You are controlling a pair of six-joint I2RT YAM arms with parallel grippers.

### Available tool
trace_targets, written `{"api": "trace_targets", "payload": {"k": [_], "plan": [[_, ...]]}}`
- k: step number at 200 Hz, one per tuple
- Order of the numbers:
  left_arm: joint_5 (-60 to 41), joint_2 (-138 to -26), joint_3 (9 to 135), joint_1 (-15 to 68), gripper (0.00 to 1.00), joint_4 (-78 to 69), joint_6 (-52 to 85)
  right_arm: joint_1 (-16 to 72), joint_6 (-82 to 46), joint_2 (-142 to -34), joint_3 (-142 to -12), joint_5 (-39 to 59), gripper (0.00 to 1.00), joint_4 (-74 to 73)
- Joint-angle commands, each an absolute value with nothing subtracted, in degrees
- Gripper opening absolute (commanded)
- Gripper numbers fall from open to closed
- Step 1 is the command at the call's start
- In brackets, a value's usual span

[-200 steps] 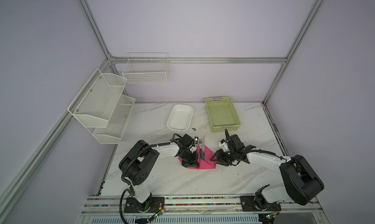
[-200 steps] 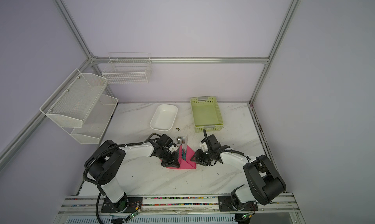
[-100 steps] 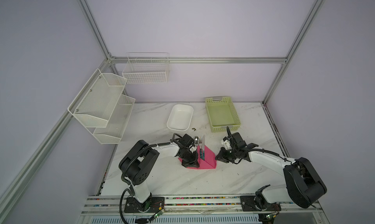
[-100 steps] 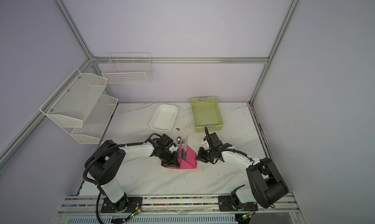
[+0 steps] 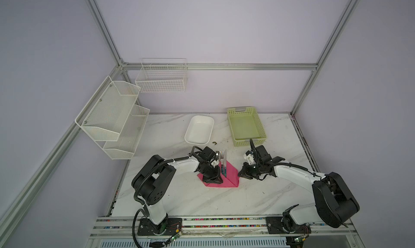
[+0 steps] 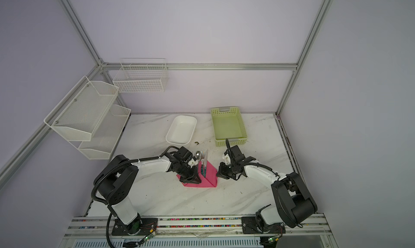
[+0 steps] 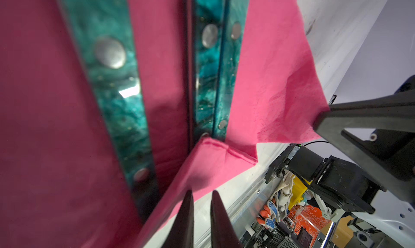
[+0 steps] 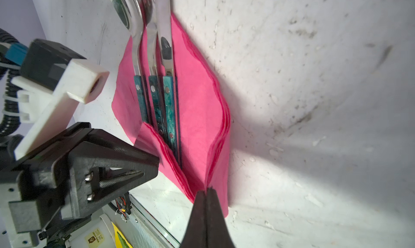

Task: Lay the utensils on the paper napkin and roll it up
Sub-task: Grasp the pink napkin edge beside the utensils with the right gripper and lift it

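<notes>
Lengthwise, utensils (image 8: 168, 100) run front-to-back, heads rearward — right fingers (image 8: 199, 213) pinch paper napkin (image 8: 197, 114), left fingers (image 7: 186, 217) slightly parted.

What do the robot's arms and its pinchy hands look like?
The left arm and right arm are smooth white tubes joined by chunky round black joints. A ribbed black cable loops along the left one. The left gripper and right gripper are black, each with two pointy triangle-shaped fingers and a white block behind them.
</notes>
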State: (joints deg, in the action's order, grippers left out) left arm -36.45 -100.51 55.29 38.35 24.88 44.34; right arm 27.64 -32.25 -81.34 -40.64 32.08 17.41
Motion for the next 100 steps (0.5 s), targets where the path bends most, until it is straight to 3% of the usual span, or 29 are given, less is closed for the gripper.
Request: {"api": "trace_targets", "payload": {"k": [1,100], "plan": [[-38.6,-100.3,60.8,39.5,0.16,24.4,43.5,27.4,-31.4,-81.9,-41.9,32.1,0.00,18.5],[-37.6,-104.1,63.0,41.2,0.13,25.1,43.2,27.5,-31.7,-81.4,-42.5,33.2,0.00,18.3]]}}
